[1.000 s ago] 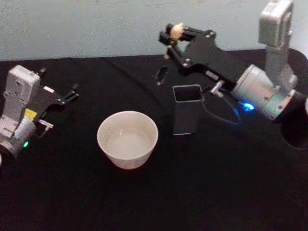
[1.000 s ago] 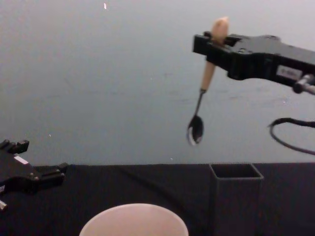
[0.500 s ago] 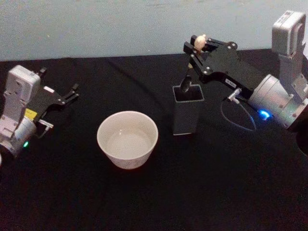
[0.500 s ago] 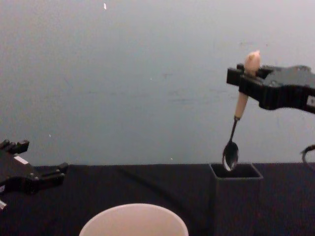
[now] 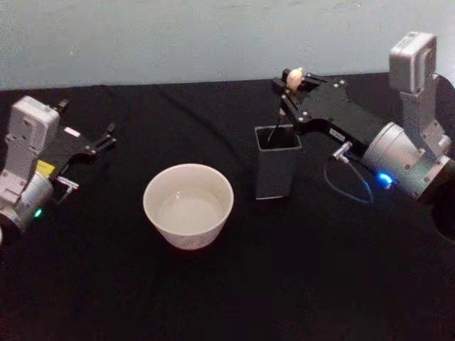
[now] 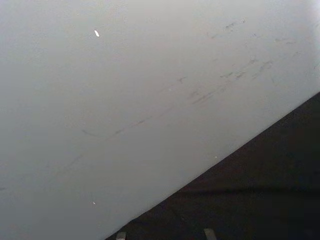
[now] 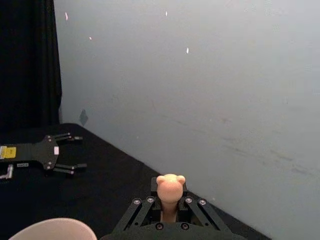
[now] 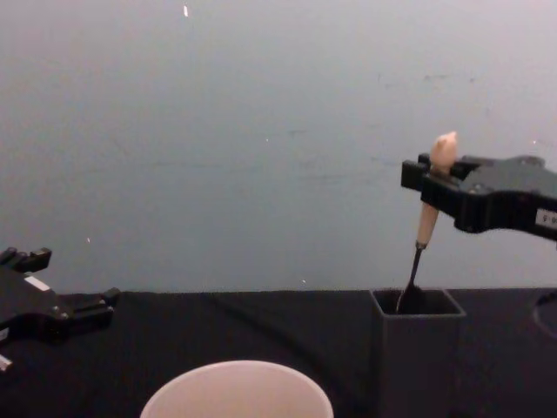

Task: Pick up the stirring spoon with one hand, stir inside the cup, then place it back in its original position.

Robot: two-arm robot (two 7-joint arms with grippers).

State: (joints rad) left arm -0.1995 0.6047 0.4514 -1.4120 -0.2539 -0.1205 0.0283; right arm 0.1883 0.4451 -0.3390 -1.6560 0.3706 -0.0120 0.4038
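— What's on the bench (image 5: 227,298)?

— It's covered in black. The biggest item is the cup (image 5: 188,204), wide and round with a pale cream rim, near the middle and a little toward the front edge. From the chest view only its rim shows, at the bottom (image 8: 237,390).

— And beside it?

— The holder (image 5: 276,162), a dark grey square-mouthed box, narrower than the cup, stands upright just to the cup's right, apart from it. The chest view shows its open top (image 8: 416,302).

— Where is the spoon?

— The spoon (image 8: 424,228) hangs nearly upright with its thin dark stem going down into the holder's mouth; the bowl is only partly out of sight inside. The handle is beige and wooden-looking, topped with a knob that, in the right wrist view (image 7: 170,187), looks like a small bear head with two ears.

— Who holds it?

— The right gripper (image 5: 293,87), black on a silver-grey wrist, reaches in from the right edge, above the holder toward the back edge. Its fingers are clamped on the handle just under the knob.

— The other arm?

— The left gripper (image 5: 99,142) sits parked near the left edge, fingers spread apart with nothing between them.

— Any writing?

— A small white label on the right gripper and a white tag and yellow sticker on the left; none of it is readable.
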